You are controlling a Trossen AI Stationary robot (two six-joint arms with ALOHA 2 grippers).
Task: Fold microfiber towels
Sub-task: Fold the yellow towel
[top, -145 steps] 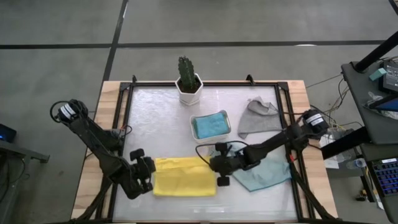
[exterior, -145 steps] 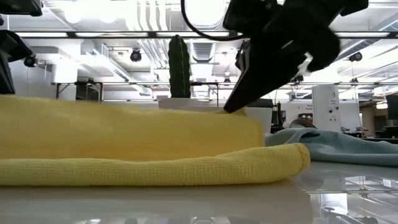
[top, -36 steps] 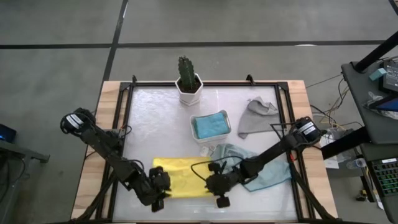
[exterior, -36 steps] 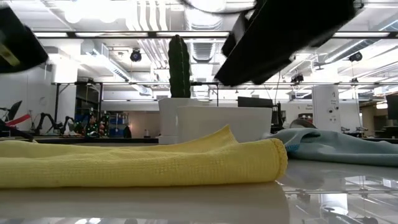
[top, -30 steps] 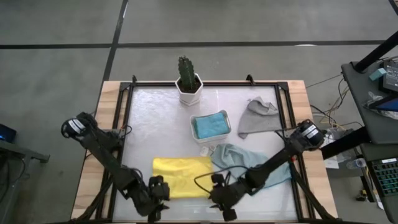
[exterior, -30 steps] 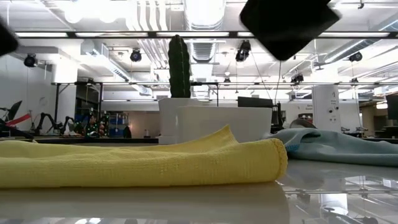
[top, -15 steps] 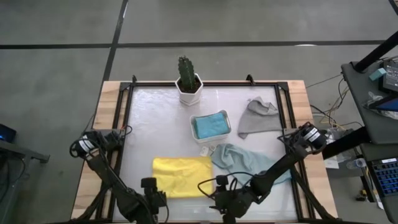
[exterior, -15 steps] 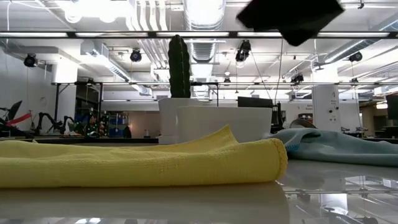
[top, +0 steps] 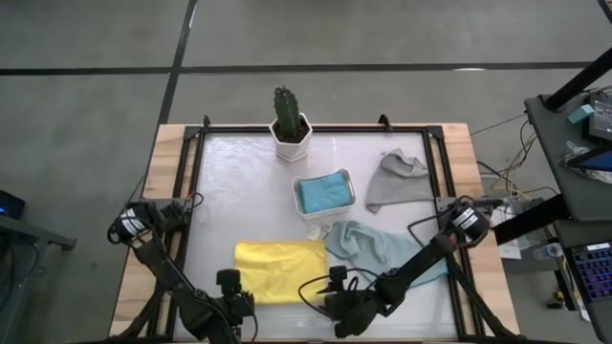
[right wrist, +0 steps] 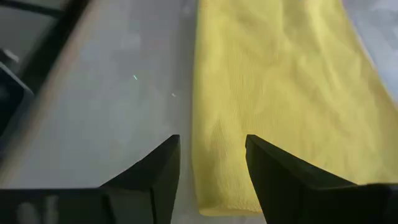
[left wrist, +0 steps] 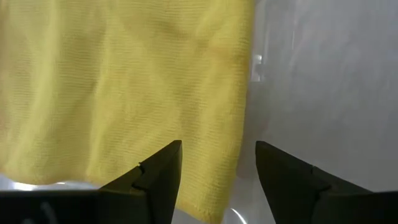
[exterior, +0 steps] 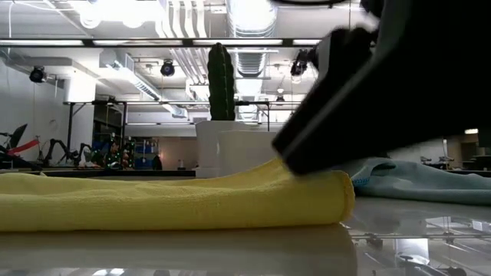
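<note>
Both grippers, left (left wrist: 217, 165) and right (right wrist: 211, 163), have let go and backed off, fingers parted, leaving the soft, limp yellow towel (top: 280, 270) folded just ahead; pinch its edge corners.

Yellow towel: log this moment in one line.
yellow towel: folded, flat, unheld | left pincer: open, at its near edge | right pincer: open, at its near edge

Grey concrete floor (top: 86, 105) surrounds the table; ceiling strip lights (exterior: 146, 43) glow overhead.

Bright, even light from ceiling strip lamps (exterior: 253, 42) glares off the glossy table (top: 239, 191), while the near arm (exterior: 399, 84) looms dark and blurred.
</note>
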